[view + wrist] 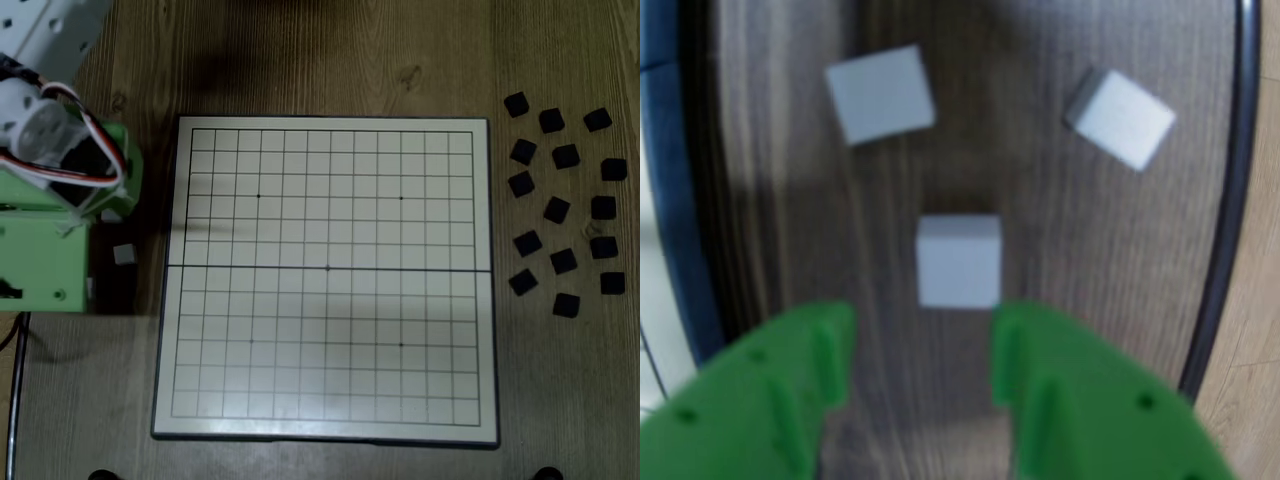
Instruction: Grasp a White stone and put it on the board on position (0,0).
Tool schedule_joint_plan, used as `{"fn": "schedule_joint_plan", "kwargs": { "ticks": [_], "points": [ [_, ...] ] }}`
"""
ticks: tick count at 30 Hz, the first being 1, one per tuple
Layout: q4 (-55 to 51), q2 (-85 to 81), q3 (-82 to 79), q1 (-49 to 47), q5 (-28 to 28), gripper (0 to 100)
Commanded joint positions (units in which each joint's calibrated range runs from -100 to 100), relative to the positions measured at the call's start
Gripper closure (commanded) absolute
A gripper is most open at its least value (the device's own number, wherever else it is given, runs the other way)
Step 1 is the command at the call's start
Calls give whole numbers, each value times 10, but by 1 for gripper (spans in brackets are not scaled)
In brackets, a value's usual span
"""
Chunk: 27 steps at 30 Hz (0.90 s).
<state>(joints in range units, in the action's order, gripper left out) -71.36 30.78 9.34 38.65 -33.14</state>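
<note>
Inspection of the wrist view: the green plastic two-finger gripper point(922, 345) is spread wide, clamping nothing, its two prongs rising from the lower edge of the frame. The target, a small flat white square stone point(958, 262), lies on the dark wood-grain table point(1040, 250) just ahead of the fingertips and almost centred on the gap between them, sitting slightly toward the right-hand finger. Its edges run nearly square to the fingers, so no long axis favours one approach. Two more white square tiles lie farther ahead, one to the upper left point(880, 93) and one to the upper right point(1121, 118), both turned at an angle and well apart from the target.

In the fixed view the arm stands at the left edge, beside the large square cream board with thin black grid point(326, 420). The board carries no pieces. The centre dot on the middle seam point(328, 268) is bare. Black square pieces point(556, 210) lie scattered to the right of the board.

Judgement: the grasp is not yet made; a short straight advance and descent should bring the stone between the fingers
</note>
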Motion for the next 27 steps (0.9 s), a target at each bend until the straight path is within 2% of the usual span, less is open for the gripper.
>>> {"fn": "schedule_joint_plan", "kwargs": {
  "ticks": [1,27],
  "points": [
    [21,-65,-6,7,3,88],
    [58,-56,-42,21,12,86]
  ]
}}
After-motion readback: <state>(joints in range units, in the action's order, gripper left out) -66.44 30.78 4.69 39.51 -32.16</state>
